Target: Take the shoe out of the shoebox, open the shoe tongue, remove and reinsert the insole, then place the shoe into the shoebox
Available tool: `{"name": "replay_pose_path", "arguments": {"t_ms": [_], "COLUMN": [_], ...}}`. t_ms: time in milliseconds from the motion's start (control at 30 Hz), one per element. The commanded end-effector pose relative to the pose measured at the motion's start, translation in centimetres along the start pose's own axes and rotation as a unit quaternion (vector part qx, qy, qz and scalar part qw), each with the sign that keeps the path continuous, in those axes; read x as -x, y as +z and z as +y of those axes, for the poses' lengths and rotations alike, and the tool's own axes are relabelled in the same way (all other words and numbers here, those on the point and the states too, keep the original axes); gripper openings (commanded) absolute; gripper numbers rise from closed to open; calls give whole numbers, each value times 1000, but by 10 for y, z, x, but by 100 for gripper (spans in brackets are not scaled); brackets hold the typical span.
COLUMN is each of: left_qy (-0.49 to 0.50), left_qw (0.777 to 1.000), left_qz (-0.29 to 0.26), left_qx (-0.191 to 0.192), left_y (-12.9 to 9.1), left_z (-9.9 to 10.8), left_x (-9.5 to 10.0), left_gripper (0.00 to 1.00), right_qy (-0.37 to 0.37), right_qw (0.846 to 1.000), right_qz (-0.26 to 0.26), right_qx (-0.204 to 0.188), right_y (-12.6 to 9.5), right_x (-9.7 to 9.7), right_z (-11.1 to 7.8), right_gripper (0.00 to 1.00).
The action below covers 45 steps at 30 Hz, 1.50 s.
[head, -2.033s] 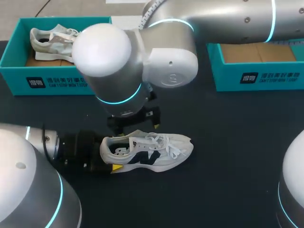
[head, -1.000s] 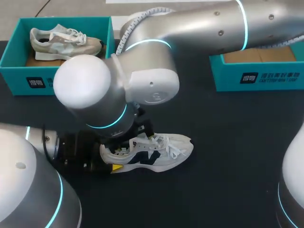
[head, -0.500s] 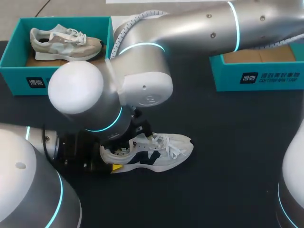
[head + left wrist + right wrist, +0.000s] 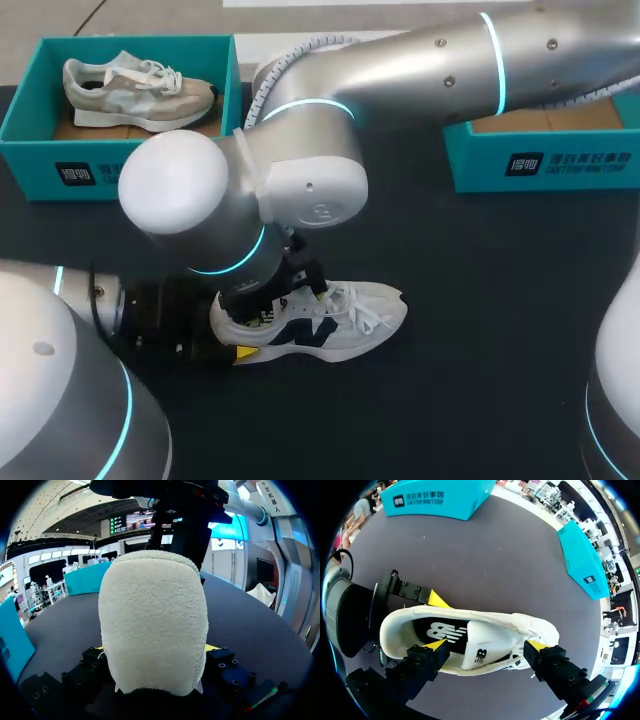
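Left pincer (image 4: 154, 649) gripped the heel of the white shoe (image 4: 345, 322), which rested on the dark table (image 4: 480, 300). Right pincer (image 4: 486, 645) hung over the tongue (image 4: 482, 647), fingers spread wide.

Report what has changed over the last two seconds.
The right arm swung leftward and down, bringing the right end effector, open, over the opening of the white shoe. Nothing was gripped or released. The left end effector stays shut on that shoe, which has not moved, nor has the boxed grey shoe.
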<state>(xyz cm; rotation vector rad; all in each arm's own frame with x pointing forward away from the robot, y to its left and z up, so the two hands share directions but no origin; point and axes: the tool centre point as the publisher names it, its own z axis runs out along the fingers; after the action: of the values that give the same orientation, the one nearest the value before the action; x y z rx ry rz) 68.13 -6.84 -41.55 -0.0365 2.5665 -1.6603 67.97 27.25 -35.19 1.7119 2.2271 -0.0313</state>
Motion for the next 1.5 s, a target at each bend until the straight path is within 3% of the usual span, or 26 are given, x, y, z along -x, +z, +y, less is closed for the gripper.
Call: {"name": "replay_pose_path", "arguments": {"t_ms": [33,100,167,200,233,300,367,433,500,833,1000,1033,1500], "left_qy": [0,0,0,0,0,0,0,0,0,0,0,0,0], "left_qw": [1000,1000,1000,1000,1000,1000,1000,1000,1000,1000,1000,1000,1000], "left_qz": [0,0,0,0,0,0,0,0,0,0,0,0,0], "left_qx": [2,2,2,2,2,2,2,2,2,2,2,2,2], "left_y": [0,0,0,0,0,0,0,0,0,0,0,0,0], "left_z": [2,2,2,2,2,2,2,2,2,2,2,2,2], "left_x": [-3,-3,-3,-3,-3,-3,-3,-3,-3,-3,-3,-3,-3], "left_gripper": [0,0,0,0,0,0,0,0,0,0,0,0,0], "right_qy": [376,377,378,380,382,386,387,386,386,384,376,370,307], "right_qw": [927,926,926,925,924,922,921,922,921,921,924,926,947], "right_qz": [-1,-5,-11,-16,-25,-28,-33,-37,-41,-59,-68,-69,-84], "right_qx": [0,-1,-1,1,1,3,3,8,10,13,13,14,32], "right_y": [2,2,1,0,-2,-4,-5,-9,-11,-19,-22,-23,-25], "right_x": [5,9,13,14,17,21,25,29,32,44,53,55,104], "right_z": [-6,-6,-7,-7,-8,-8,-9,-8,-8,-9,-11,-11,-10], "right_gripper": [100,100,94,88,75,74,59,57,49,36,12,2,0]}}
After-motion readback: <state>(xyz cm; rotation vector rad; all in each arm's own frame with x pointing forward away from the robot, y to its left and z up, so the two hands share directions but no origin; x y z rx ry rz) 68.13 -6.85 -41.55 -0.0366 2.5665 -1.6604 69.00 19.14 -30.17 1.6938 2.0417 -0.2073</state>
